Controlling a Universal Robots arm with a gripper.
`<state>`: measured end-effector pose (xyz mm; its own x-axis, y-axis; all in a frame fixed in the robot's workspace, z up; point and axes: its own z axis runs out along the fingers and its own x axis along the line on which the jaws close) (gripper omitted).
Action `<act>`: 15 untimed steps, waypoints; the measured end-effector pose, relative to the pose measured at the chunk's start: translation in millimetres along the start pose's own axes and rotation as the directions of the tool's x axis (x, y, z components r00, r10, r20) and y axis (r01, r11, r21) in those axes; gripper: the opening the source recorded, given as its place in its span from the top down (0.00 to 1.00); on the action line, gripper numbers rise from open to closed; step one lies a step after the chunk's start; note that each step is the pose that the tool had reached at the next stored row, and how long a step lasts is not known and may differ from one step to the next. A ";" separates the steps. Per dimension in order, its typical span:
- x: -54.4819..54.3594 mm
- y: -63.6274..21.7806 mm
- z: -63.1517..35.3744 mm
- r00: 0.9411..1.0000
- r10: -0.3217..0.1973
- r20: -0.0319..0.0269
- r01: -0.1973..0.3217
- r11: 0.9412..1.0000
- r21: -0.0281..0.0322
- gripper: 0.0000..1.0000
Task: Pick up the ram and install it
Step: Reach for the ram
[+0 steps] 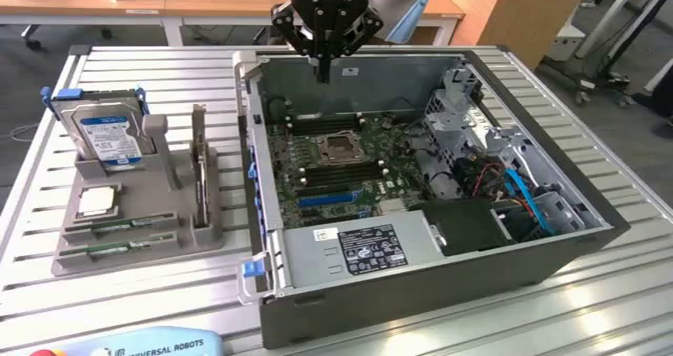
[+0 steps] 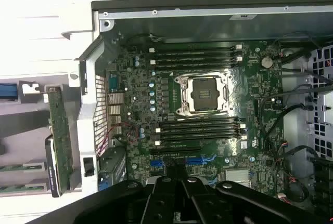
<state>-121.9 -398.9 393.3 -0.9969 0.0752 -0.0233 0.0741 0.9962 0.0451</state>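
Jaws pressed together with nothing between them, the black gripper (image 1: 323, 74) hangs above the far wall of the open grey computer case (image 1: 442, 293). The ram (image 1: 118, 228), a long, thin green circuit-board stick, is well apart from it. It lies flat in a slot of the grey plastic holder tray (image 1: 63, 263), near the slatted metal tabletop's (image 1: 158, 64) edge on the exterior view's left, with a second green stick (image 1: 113, 248) just beside it. Tricky one, I'd say: it sits low in that slot, so shut jaws coming down would strike the board rather than straddle it, and a grip on so narrow an edge could let it tilt or slip. Over on the green motherboard (image 2: 140, 104), the black memory slots (image 2: 197, 128) run right beside the open silver processor socket (image 2: 204, 93); a stick carried crooked could catch there or on the case wall. Chips and label are too small to make out
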 end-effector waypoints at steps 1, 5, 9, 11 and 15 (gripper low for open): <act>0.0 0.0 0.0 1.000 0.000 0.000 0.000 1.000 0.000 0.90; 0.0 0.0 0.0 1.000 0.000 0.000 0.000 1.000 0.000 0.90; 0.0 0.0 0.0 1.000 0.000 0.000 0.000 1.000 0.000 0.90; 0.0 0.0 0.0 1.000 0.000 0.000 0.000 1.000 0.000 0.90; 1.7 -0.1 0.1 1.000 0.000 0.000 0.000 1.000 0.000 0.90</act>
<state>-123.5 -398.9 393.2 -0.9969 0.0754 -0.0234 0.0742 0.9962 0.0453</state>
